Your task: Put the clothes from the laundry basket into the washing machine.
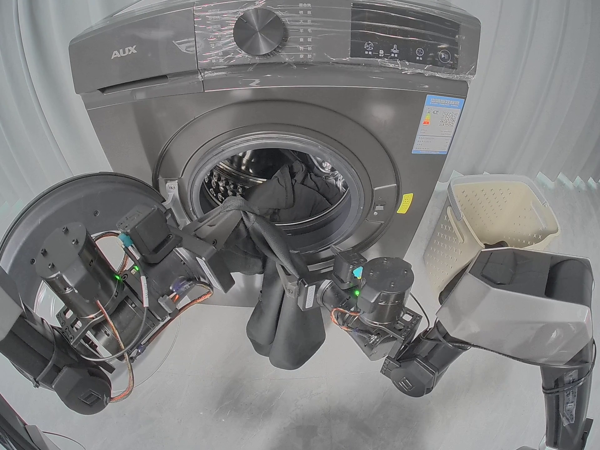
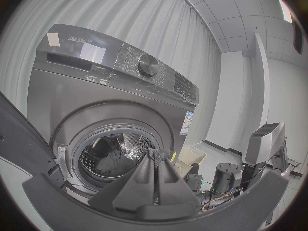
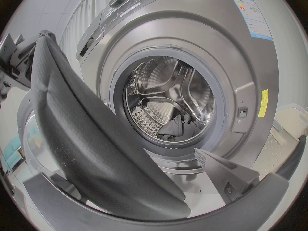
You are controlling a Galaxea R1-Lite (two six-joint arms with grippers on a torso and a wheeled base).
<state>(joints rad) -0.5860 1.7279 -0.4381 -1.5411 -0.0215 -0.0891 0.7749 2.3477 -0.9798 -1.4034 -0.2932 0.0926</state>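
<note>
Left gripper [image 2: 156, 159] is clamped on dark garment [image 1: 284, 329] at drum [image 1: 250, 160] mouth. Garment runs down across right gripper [image 1: 294, 289], jaws seemingly wide, tail hanging below. Left arm nearer drum.

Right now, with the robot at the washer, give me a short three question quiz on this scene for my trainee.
1. Multiple choice: the door of the washing machine is A) shut, B) open, swung to the robot's left, C) lying on the floor.
2. True or false: the left gripper is shut on the dark garment that hangs down in front of the machine.
3. Fill in: the laundry basket stands on the robot's ____ side of the machine.
Key: 1 B. 2 true. 3 right.
</note>
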